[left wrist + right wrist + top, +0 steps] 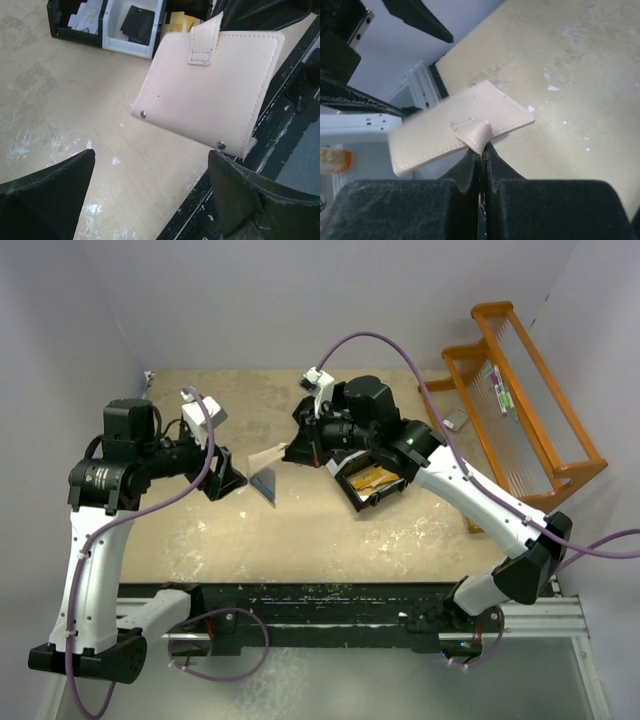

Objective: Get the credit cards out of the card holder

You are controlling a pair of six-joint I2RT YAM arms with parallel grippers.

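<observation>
The card holder [268, 456] shows its tan outer face and hangs in the air above the table. A blue-grey part [266, 484] hangs below it. My right gripper [297, 448] is shut on the holder's strap tab [479, 134], with the tan face [445, 135] spread beyond the fingertips. My left gripper [228, 480] is open and empty, just left of the holder. In the left wrist view the holder [210, 85] hangs past my open fingers [50, 195], close above the right one. No card shows in the holder.
A black three-compartment tray [352, 498] lies under the right arm, with tan cards in it. In the left wrist view the tray [107, 30] holds white and black cards. An orange wooden rack [520, 390] stands at the right. The table's black front edge [280, 135] is near.
</observation>
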